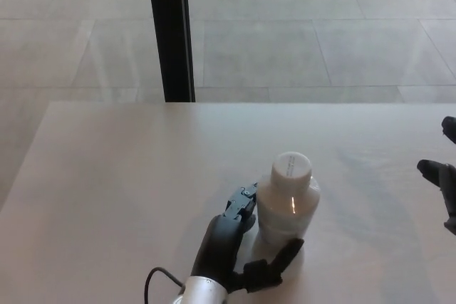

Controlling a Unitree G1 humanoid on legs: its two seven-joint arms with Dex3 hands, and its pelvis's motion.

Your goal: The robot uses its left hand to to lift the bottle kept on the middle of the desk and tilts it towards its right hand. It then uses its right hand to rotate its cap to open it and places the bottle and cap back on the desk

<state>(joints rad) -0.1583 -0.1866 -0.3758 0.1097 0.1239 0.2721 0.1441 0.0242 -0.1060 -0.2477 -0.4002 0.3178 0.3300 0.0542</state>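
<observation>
Head view shows you the pale desk (107, 176) with the bottle (287, 204) upright mid-desk, cap (291, 165) on. Your left hand (239, 250) cups its base from the left, fingers spread around it, not lifted. The right hand (443, 176) waits well apart at the edge; its fingers are open.

Left hand (239, 250) glossy black, thick fingers, silver wrist cuff, thin black cable (looped); right hand (443, 176) black too.
</observation>
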